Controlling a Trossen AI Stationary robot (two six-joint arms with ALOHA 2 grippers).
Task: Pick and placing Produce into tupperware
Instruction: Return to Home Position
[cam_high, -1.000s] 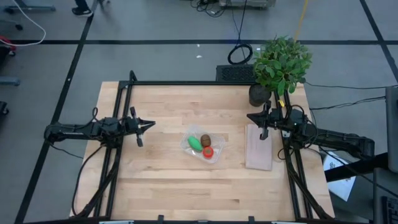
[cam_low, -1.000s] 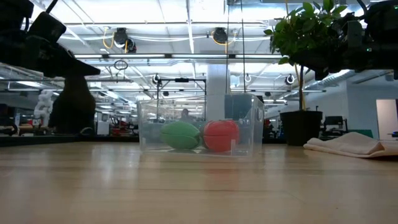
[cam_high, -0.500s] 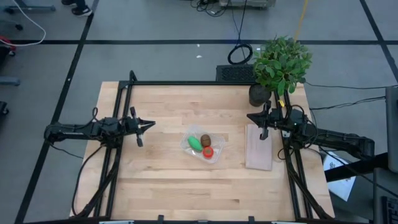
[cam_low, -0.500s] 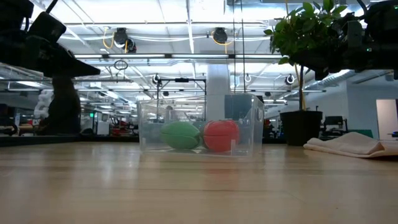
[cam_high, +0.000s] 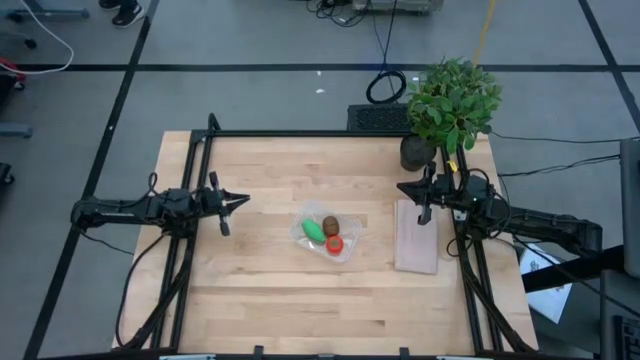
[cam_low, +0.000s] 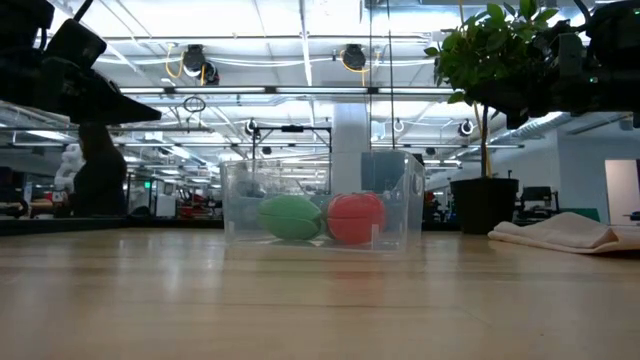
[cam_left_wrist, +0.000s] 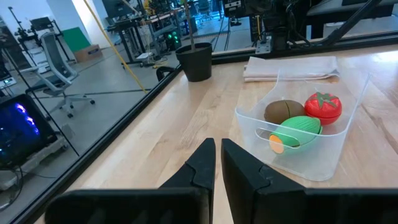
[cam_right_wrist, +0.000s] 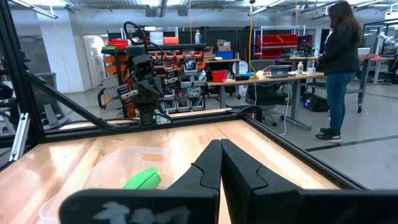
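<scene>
The clear tupperware (cam_high: 327, 240) stands in the middle of the table. Inside it lie the brown kiwi-like ball (cam_left_wrist: 284, 111), the red tomato-like ball (cam_left_wrist: 323, 107) and the green oblong piece (cam_left_wrist: 297, 129); in the low view only the green piece (cam_low: 291, 217) and the red ball (cam_low: 355, 218) show. My left gripper (cam_high: 245, 203) hovers shut at the table's left, pointing level toward the tupperware, well short of it. My right gripper (cam_high: 402, 187) hovers shut at the right, above the far end of a whitish folded cloth. Neither holds anything.
A leafy potted plant (cam_high: 450, 105) stands at the far right corner, close behind my right gripper. The whitish folded cloth (cam_high: 417, 237) lies flat right of the tupperware. A black frame rail (cam_high: 300, 133) runs along the far edge. A person (cam_right_wrist: 339, 56) stands beyond the table.
</scene>
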